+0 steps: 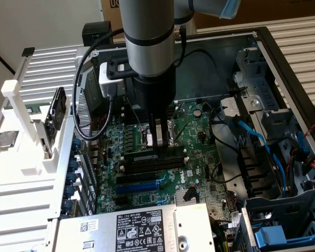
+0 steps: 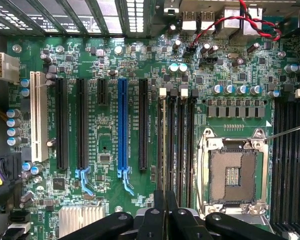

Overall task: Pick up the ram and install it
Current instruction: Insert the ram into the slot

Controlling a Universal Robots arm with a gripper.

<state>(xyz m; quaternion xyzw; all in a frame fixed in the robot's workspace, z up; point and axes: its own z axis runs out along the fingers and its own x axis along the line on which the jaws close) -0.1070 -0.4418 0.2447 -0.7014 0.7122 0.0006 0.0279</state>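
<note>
Grips the ram [image 1: 146, 157] by its upper edge with the gripper [image 1: 158, 149], fingers [image 2: 182, 220] drawn nearly together around it. Holds it upright along the bank of black memory slots [image 2: 182, 150], between the CPU socket [image 2: 234, 175] and the blue expansion slot [image 2: 122, 125] on the motherboard [image 1: 147, 194]. Cannot tell whether fully seated. Reaches straight down inside the open computer case [image 1: 283, 58].

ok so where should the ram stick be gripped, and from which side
Pinch the ram stick mid-length across its two flat faces, coming straight down from above. It stands on edge at the memory slots, so only its thin top edge is free. The gripper seems to hold it that way.
</note>
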